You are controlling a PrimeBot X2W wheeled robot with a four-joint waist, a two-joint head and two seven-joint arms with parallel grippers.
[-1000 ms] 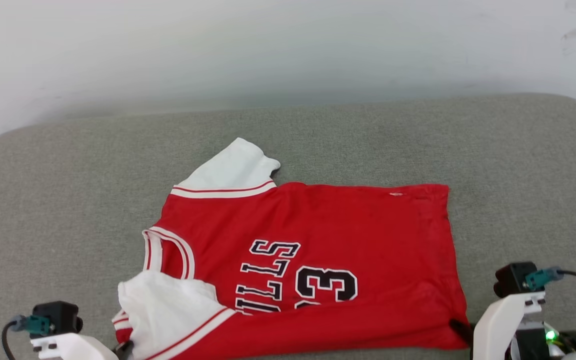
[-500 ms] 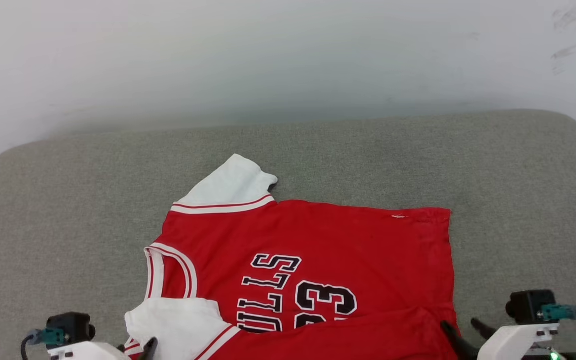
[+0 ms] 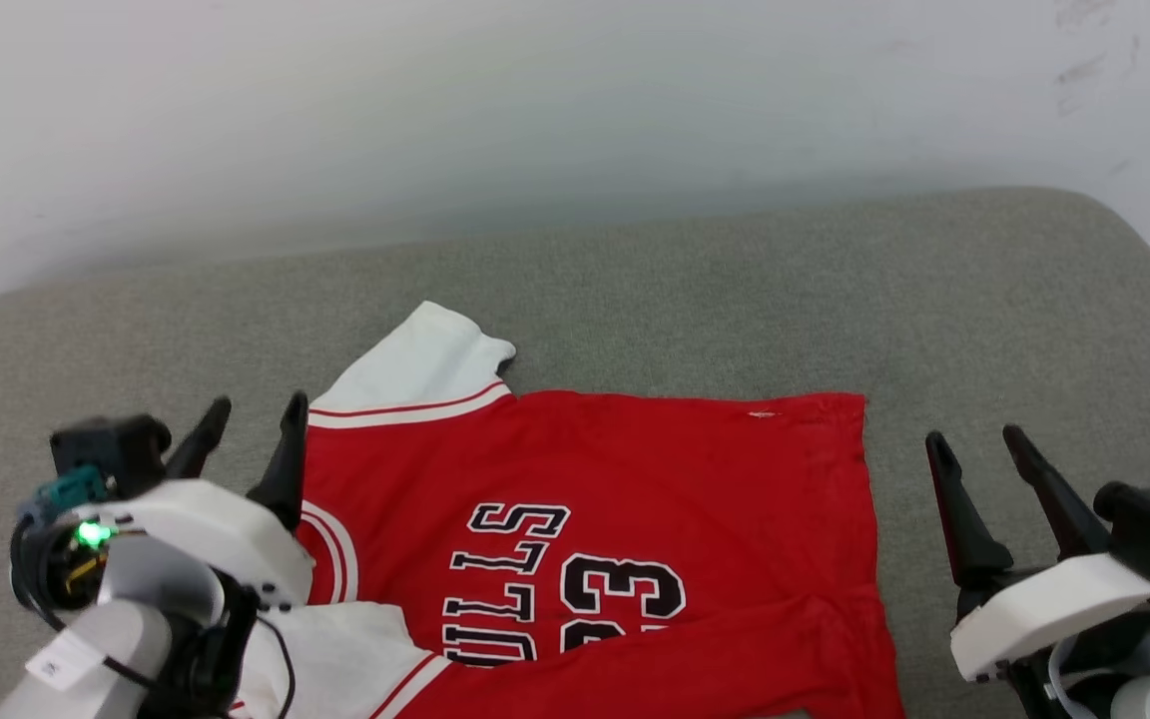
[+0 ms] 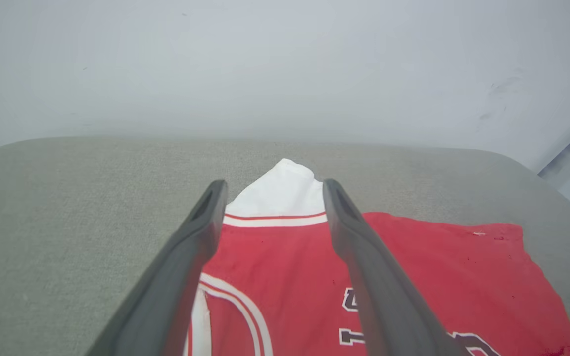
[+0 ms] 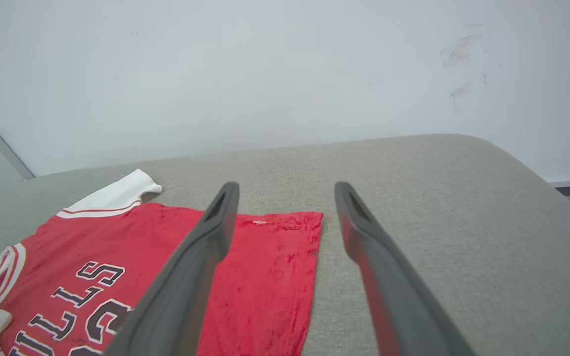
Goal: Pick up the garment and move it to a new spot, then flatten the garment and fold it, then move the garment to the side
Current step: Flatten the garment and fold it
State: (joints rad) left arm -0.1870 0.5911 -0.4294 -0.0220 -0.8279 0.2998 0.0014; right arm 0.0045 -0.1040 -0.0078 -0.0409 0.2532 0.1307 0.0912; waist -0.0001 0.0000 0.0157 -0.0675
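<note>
Head view is showing the left end effector [image 3: 257,408], fingers apart and empty, hovering at the collar side of the red jersey-style shirt with white sleeves [image 3: 655,459], lying spread on the grey upholstered surface [image 3: 735,290]; the right end effector [image 3: 974,439] is hanging beside its hem, fingers apart, empty.

Light is bright, even and diffuse, with no single source to be traced. The wall [image 3: 535,100] beyond the jaws is washed pale, with a faint greenish band low down where it meets the cushion [image 3: 685,290]. Shadows are few and soft: one small dark patch lies beside the sleeve [image 4: 280,193] tip seen between the left jaws. There is no glare, though that sleeve is nearly blown white and the shirt [image 3: 635,469] red is strongly saturated. Behind the left jaws a green lamp [image 3: 88,534] glows. In both wrist views the fingers [image 4: 379,277] blur toward the bottom edge, and the cushion's far edge bows.
</note>
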